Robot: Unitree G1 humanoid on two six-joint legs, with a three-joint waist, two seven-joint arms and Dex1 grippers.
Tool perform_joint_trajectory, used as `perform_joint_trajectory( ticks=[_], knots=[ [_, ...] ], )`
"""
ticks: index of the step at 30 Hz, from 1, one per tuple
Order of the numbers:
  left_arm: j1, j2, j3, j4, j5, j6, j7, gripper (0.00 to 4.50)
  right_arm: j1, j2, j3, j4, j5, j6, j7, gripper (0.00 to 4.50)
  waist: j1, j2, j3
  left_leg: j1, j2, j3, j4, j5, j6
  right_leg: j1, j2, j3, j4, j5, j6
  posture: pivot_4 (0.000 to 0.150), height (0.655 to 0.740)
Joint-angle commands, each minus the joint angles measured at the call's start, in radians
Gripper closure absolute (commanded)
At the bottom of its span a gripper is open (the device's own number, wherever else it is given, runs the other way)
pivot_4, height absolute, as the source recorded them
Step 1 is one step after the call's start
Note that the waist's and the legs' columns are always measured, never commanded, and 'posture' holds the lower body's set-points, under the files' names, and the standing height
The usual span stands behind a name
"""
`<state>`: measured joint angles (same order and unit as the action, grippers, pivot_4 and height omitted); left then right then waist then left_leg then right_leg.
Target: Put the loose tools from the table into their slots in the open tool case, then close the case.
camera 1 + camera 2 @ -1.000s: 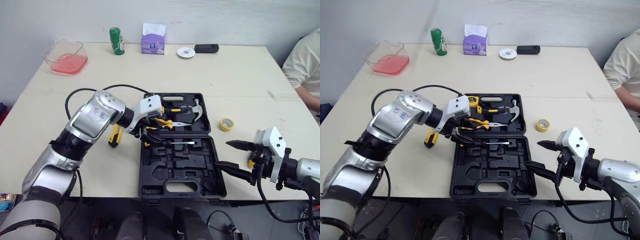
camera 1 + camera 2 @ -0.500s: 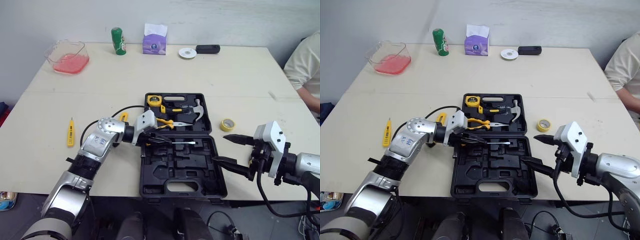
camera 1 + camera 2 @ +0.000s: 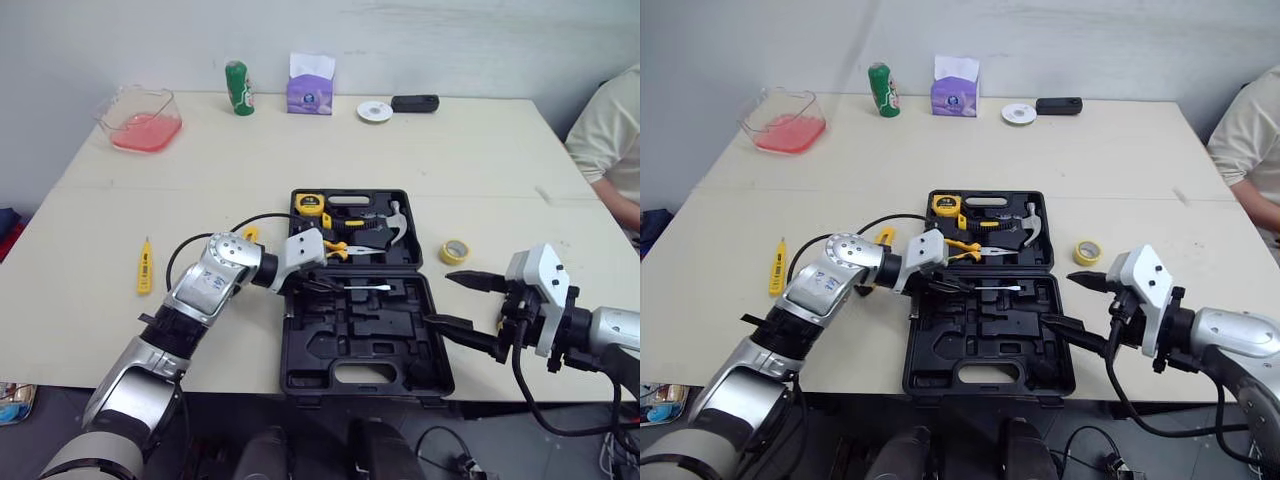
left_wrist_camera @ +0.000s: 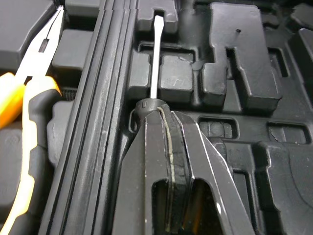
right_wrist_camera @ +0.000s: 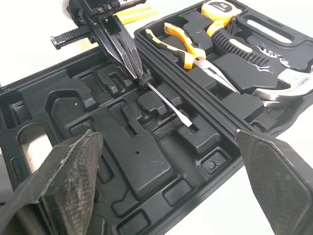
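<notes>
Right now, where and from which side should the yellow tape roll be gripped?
Grip the tape roll across its ring wall, coming straight down: it lies flat on the table right of the case, hole upward, so one finger could drop inside, one outside. The open right hand is nearest.

Head stereo pair looking down over table (image 3: pixel 480 150), wrist cameras close on tool case (image 3: pixel 330 335), common to all
</notes>
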<state>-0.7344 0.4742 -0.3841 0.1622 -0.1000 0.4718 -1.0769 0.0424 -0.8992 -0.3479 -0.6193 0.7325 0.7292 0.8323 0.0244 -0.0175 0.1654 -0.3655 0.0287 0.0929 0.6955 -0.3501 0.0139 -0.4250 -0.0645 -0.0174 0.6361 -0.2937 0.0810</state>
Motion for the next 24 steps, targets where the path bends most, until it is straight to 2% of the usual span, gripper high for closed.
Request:
perform_joint_trajectory(
  ticks=[1, 4, 6, 8, 13, 17, 18, 20, 24],
  knots=[
    [0.061, 0.016, -0.103, 0.046, 0.11, 0.084, 0.04, 4.46, 0.014, 0.009, -0.002, -0.027, 0.004, -0.005, -0.014, 0.0, 0.0, -0.001, -0.003, 0.002, 0.0, 0.0, 0.0, 0.0, 0.001, 0.002, 0.0, 0.0, 0.0, 0.0, 0.0, 0.15, 0.74],
    [0.056, -0.009, -0.071, 0.054, 0.092, 0.097, 0.074, 4.46, 0.027, 0.008, -0.008, -0.033, 0.007, -0.005, -0.017, 0.0, -0.002, 0.0, -0.007, 0.016, 0.001, 0.0, -0.007, -0.005, 0.007, 0.019, -0.006, -0.001, -0.008, 0.0, -0.001, 0.15, 0.74],
    [0.051, -0.018, -0.055, 0.053, 0.077, 0.105, 0.079, 4.46, 0.032, 0.007, -0.012, -0.034, 0.01, -0.004, -0.019, 0.0, -0.001, 0.0, -0.007, 0.031, 0.0, 0.0, -0.013, -0.006, 0.007, 0.03, -0.01, -0.003, -0.011, -0.001, -0.002, 0.15, 0.74],
    [0.046, -0.045, 0.013, 0.019, 0.003, 0.085, 0.062, 4.46, 0.036, 0.003, -0.016, -0.031, 0.007, -0.008, -0.015, 0.0, 0.0, 0.0, -0.008, 0.032, 0.0, -0.001, -0.013, -0.007, 0.007, 0.033, -0.012, -0.004, -0.011, -0.002, -0.002, 0.15, 0.74],
    [0.034, -0.043, 0.099, -0.043, -0.106, 0.082, -0.024, 4.46, 0.029, -0.001, -0.007, -0.024, 0.0, -0.015, -0.014, 0.0, -0.001, -0.001, -0.007, 0.03, -0.001, -0.002, -0.013, -0.007, 0.007, 0.03, -0.014, -0.005, -0.011, -0.002, -0.002, 0.15, 0.74],
    [0.002, -0.054, 0.121, 0.01, -0.099, 0.056, 0.001, 4.46, 0.033, 0.0, -0.004, -0.021, -0.006, -0.02, -0.012, 0.0, -0.004, 0.0, -0.005, 0.024, 0.0, -0.001, -0.013, -0.006, 0.005, 0.023, -0.014, -0.005, -0.011, -0.002, -0.002, 0.15, 0.74],
    [0.0, -0.056, 0.117, 0.017, -0.096, 0.051, 0.001, 4.46, 0.035, 0.001, -0.004, -0.022, -0.007, -0.021, -0.012, 0.0, -0.004, 0.0, -0.005, 0.022, 0.0, -0.001, -0.013, -0.004, 0.0, 0.02, -0.014, -0.005, -0.01, -0.002, -0.002, 0.15, 0.74],
    [-0.005, -0.063, 0.111, 0.03, -0.091, 0.034, -0.004, 4.46, 0.037, 0.003, -0.003, -0.022, -0.01, -0.022, -0.012, 0.0, -0.003, 0.0, -0.005, 0.014, -0.001, -0.001, -0.012, -0.001, -0.001, 0.012, -0.013, -0.005, -0.009, -0.001, -0.002, 0.15, 0.74],
    [-0.016, -0.078, 0.089, 0.07, -0.063, 0.025, 0.016, 4.46, 0.038, 0.003, -0.004, -0.026, -0.009, -0.019, -0.015, 0.0, -0.004, -0.002, -0.004, 0.013, -0.001, -0.001, -0.012, -0.001, -0.001, 0.011, -0.012, -0.005, -0.009, -0.001, -0.001, 0.15, 0.74]
  ],
)
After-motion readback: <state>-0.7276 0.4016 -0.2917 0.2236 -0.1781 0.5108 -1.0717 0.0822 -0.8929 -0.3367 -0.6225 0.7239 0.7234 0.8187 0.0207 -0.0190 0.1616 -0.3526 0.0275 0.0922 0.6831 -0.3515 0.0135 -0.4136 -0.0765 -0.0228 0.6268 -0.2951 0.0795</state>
